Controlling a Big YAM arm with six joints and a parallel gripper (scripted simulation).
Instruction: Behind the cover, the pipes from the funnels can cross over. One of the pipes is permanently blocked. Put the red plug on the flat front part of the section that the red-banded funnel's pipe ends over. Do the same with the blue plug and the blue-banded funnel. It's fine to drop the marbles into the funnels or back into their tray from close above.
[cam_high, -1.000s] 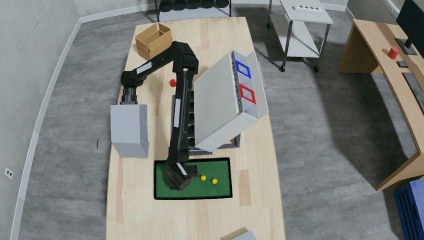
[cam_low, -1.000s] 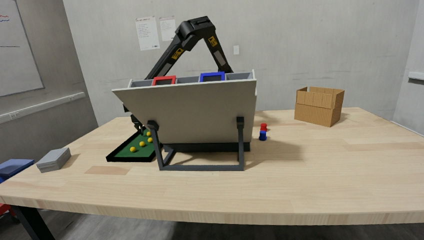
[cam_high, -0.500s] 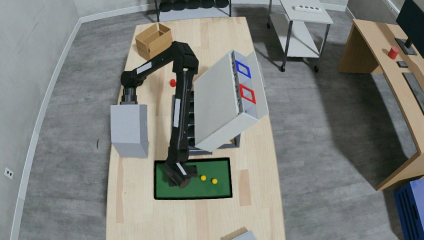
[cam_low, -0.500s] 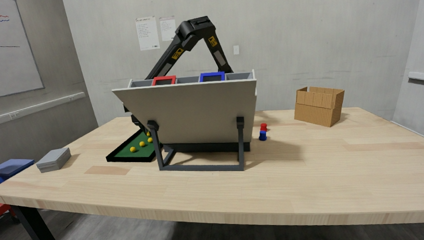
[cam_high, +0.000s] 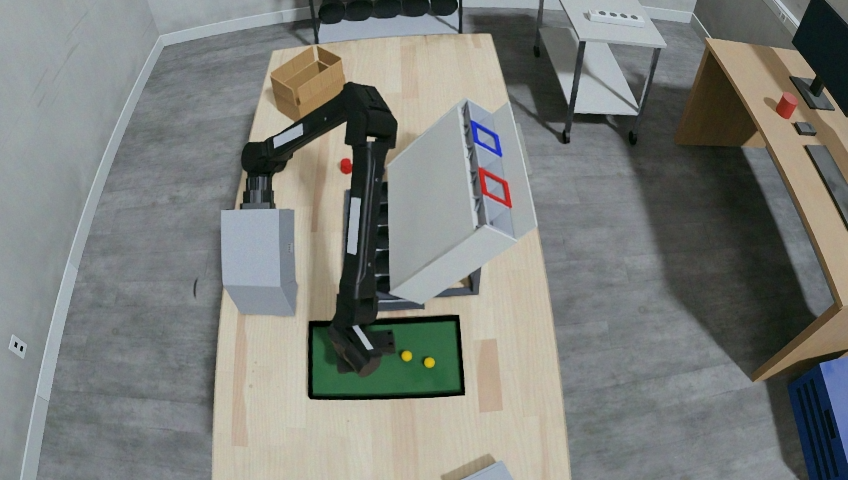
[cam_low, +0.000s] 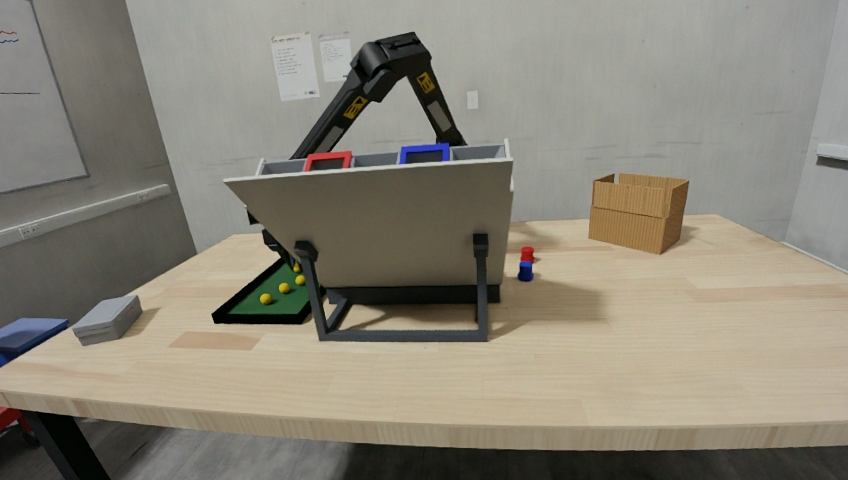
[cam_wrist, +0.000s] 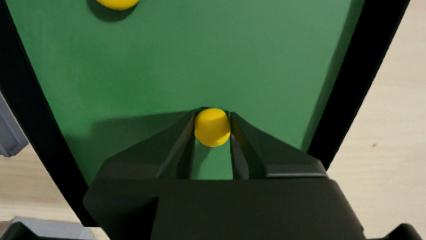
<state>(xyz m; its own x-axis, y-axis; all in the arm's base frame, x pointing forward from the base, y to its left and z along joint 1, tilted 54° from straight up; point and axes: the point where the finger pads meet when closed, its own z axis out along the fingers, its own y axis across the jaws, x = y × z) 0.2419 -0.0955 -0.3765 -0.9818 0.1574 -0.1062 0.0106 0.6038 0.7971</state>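
Note:
My gripper (cam_wrist: 212, 119) (cam_high: 355, 364) is low over the green marble tray (cam_high: 440, 385) (cam_low: 245, 306) (cam_wrist: 150, 75) and is shut on a yellow marble (cam_wrist: 212, 127). Other yellow marbles lie loose in the tray (cam_high: 406, 355) (cam_high: 427, 356) (cam_low: 266, 298) (cam_wrist: 117, 3). The slanted grey cover (cam_high: 434, 202) (cam_low: 380, 226) carries the red-banded funnel (cam_high: 494, 186) (cam_low: 327, 160) and the blue-banded funnel (cam_high: 486, 138) (cam_low: 424, 152) along its top. The red plug (cam_high: 345, 165) (cam_low: 527, 253) and the blue plug (cam_low: 525, 271) stand on the table beside the cover. The sections under the cover are mostly hidden.
A cardboard box (cam_high: 307, 80) (cam_low: 638, 211) stands at the far end of the table. The arm's grey base block (cam_high: 258, 261) is at the table's edge. A small grey box (cam_low: 107, 319) lies near a table corner. The dark stand frame (cam_low: 404, 334) holds the cover.

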